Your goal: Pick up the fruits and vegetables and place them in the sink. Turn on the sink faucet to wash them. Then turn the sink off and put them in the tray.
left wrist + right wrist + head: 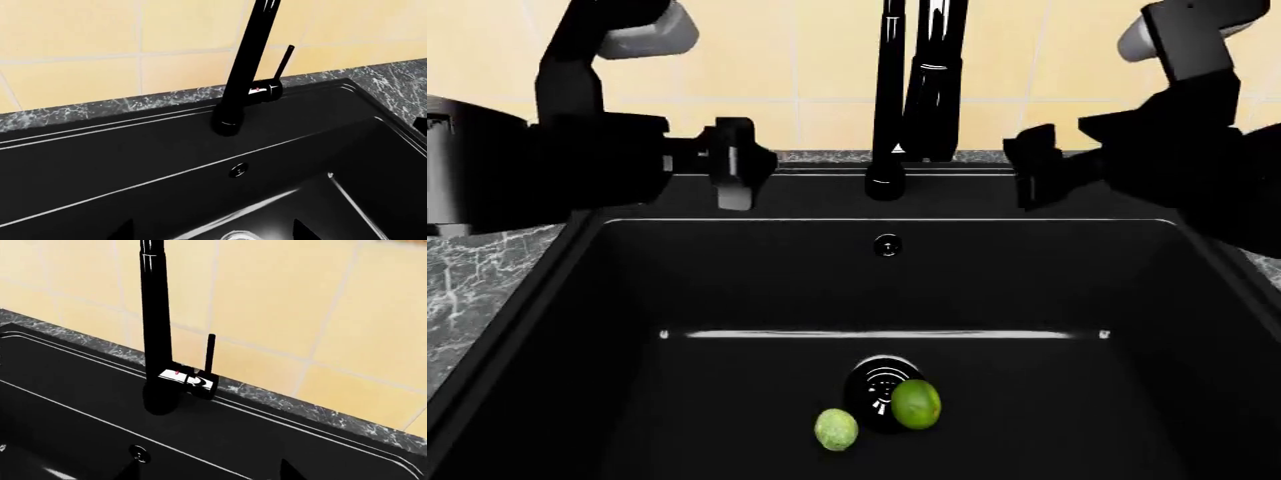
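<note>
While both arms hover over the back rim, the sink (587,300) fills most of the head view, a glossy black basin set into a grey marbled table (467,270) below a yellow tile wall (300,300). Left gripper (734,165) sits above the rear-left corner of the basin, right gripper (1034,165) above the rear-right corner; each holds nothing, fingers look spread apart, but the gap is hard to read in dark-on-dark renders, so call that likely, not certain. Sink faucet (910,90) stands upright on the back ledge, between the two sets of fingers and clear of both; its side lever (209,355) sticks up from the valve body in both wrist views. Overflow hole (888,244) is on the back wall below the faucet base. Well below and in front of both sets of fingers, on the basin floor, the lime (916,404) lies on the edge of the round drain (874,385); the paler sprout ball (837,429) lies just beside it, on the left-arm side. No water visible from the spout.
</note>
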Motion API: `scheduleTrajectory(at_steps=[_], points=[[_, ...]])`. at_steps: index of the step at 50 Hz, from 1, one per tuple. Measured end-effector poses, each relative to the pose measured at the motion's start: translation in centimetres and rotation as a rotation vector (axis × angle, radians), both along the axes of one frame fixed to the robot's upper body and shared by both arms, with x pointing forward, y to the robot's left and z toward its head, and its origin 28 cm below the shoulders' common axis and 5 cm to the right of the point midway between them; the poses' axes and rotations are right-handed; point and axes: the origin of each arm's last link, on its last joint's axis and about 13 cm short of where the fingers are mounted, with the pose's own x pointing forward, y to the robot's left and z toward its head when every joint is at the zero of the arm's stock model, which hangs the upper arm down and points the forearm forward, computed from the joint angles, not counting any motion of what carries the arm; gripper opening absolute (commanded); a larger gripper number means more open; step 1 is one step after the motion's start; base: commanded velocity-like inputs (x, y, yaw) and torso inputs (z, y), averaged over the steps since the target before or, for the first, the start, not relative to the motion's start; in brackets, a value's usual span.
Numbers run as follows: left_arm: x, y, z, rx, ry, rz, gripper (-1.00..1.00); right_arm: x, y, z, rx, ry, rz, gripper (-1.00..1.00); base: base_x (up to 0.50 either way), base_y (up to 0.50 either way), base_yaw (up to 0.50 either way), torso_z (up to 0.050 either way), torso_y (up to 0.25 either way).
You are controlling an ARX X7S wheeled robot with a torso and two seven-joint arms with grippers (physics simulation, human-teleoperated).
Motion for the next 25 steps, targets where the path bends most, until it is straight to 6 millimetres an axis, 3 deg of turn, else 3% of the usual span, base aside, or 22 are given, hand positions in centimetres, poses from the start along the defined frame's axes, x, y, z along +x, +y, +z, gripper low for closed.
scheduleTrajectory(at_steps=[10,25], points=[[-1.1,0.6,1.3,-0.022,-0.037,0.048,1.00,3.0,-0.1,0.7,0.024,-0.107,-0.092,1.00,0.00,0.00,0.00,0.000,0.000],[-1.8,1.0,2.0,-0.054,-0.060,0.074,1.00,8.2,0.3,0.2,0.071,-0.207,-0.192,1.00,0.00,0.00,0.00,0.000,0.000]])
